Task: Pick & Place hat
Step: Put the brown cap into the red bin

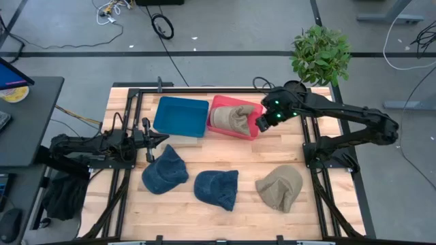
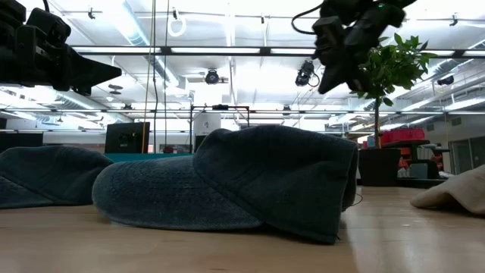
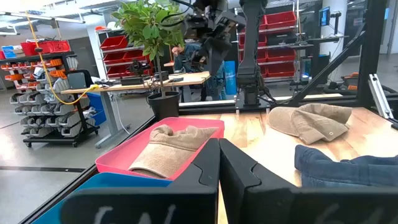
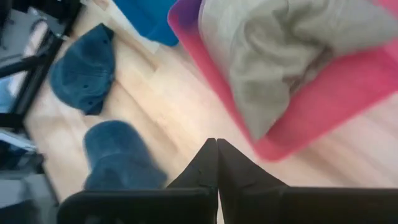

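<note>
Tan hat (image 1: 230,117) in pink bin (image 1: 253,131); blue bin (image 1: 180,116) beside it. Right gripper (image 1: 264,122) at the pink bin's edge, fingers together, holding nothing. Left gripper (image 1: 161,138) beside blue hat (image 1: 164,170), fingers together.

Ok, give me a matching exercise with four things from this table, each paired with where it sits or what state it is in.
Things:
1. tan fabric hat in the bin
2. loose tan fabric hat
3. blue plastic bin
4. right gripper

States:
A. empty
B. shut, above the pink bin's edge
C. on bare wood, front right
D. inside the pink plastic bin

Pairs: 1-D, 2-C, 3-A, 4-B
</note>
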`<state>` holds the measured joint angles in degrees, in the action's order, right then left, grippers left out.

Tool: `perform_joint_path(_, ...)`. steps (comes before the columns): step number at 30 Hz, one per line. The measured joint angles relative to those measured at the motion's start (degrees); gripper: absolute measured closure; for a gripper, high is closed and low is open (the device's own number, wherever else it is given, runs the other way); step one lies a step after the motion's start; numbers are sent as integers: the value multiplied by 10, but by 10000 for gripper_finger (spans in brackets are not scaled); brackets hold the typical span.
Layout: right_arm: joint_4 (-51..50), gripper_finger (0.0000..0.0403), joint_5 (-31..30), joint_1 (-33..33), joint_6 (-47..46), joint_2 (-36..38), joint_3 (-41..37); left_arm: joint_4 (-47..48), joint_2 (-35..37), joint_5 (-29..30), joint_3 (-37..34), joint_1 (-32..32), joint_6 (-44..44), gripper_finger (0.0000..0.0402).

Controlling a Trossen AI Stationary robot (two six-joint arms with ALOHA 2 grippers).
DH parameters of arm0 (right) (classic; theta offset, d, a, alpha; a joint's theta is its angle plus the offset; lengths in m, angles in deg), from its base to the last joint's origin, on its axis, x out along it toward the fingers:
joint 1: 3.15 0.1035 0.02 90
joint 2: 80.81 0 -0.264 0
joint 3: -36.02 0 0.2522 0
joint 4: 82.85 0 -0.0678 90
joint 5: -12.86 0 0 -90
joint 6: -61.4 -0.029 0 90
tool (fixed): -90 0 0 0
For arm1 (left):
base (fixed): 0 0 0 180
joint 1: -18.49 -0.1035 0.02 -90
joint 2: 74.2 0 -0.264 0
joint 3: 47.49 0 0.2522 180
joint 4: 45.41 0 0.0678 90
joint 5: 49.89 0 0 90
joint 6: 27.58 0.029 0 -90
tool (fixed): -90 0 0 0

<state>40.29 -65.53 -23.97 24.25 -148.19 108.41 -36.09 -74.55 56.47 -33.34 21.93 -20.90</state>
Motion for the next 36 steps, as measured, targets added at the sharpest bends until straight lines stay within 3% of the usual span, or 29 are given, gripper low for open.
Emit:
perform_joint_path(12, -21, 403, 176, -3, -69, 151, -204, 0, 0, 0, 0, 0, 0, 399)
perform_joint_path(24, -123, 398, 217, 6, -59, 264, -315, 0, 0, 0, 0, 0, 0, 399)
perform_joint_path(29, -130, 361, 218, 6, -38, 265, -327, 0, 0, 0, 0, 0, 0, 399)
perform_joint_path(36, -135, 265, 217, 6, -13, 260, -347, 0, 0, 0, 0, 0, 0, 399)
